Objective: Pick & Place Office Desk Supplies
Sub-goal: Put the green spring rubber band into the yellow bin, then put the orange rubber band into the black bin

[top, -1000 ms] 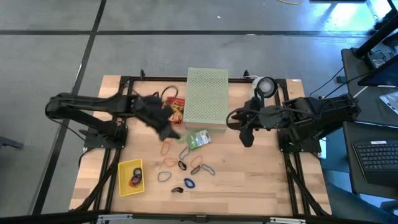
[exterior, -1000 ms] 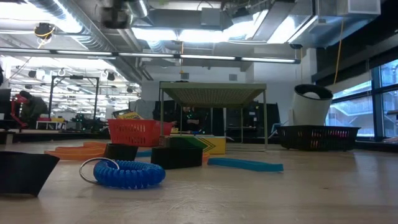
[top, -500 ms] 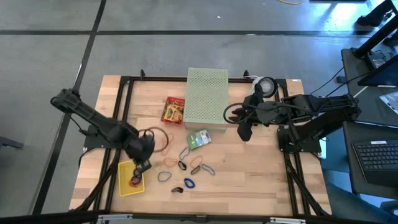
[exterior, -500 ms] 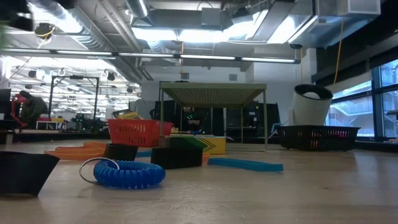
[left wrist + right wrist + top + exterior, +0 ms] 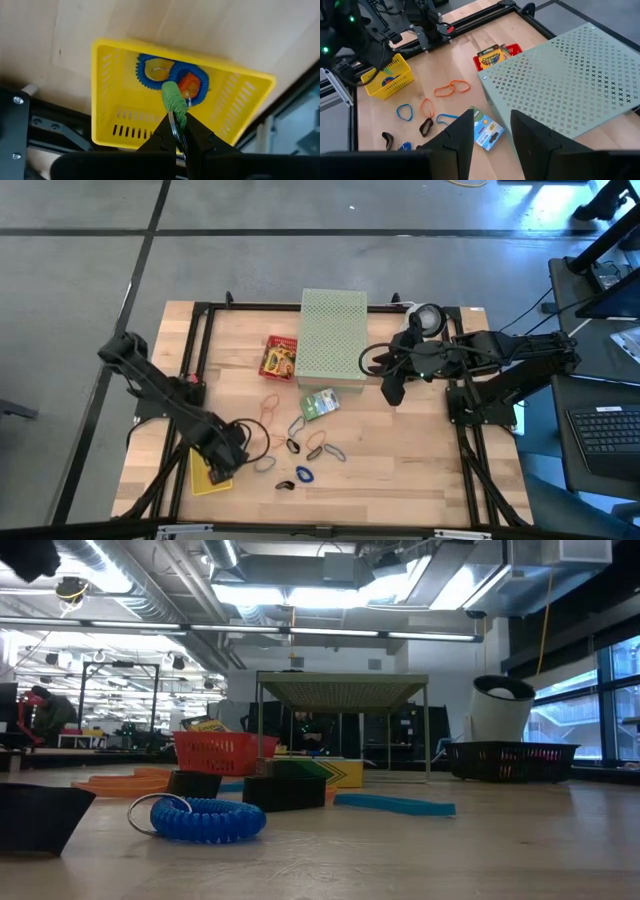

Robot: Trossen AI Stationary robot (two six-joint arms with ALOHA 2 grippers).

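Right, my left gripper (image 5: 176,131) is pinched tight on a green coiled band (image 5: 173,100), and I'm hanging it directly over the yellow basket (image 5: 115,101) at the near left of the table (image 5: 400,460). Below the band I can see blue coils (image 5: 150,70) and an orange one (image 5: 189,83) already lying inside. To do this drop well, I'd want the band over the middle of the basket and not its wall, then part the fingers cleanly and lift straight up, so the coil doesn't snag on a fingertip or spring out over the rim.

Over on the other side, my right gripper (image 5: 491,131) hovers with its fingers apart and nothing between them, just beside the pale green perforated box (image 5: 572,75). Ahead of it sits the small green card box (image 5: 486,129), a sensible next pick.

Out on the wood, more loops wait: an orange pair (image 5: 451,88), a blue one (image 5: 404,111), a black clip (image 5: 426,127). Beyond the perforated box lies a yellow-and-green card box (image 5: 493,54) whose lid reads "Crayola". On the small green box I can't make out any wording
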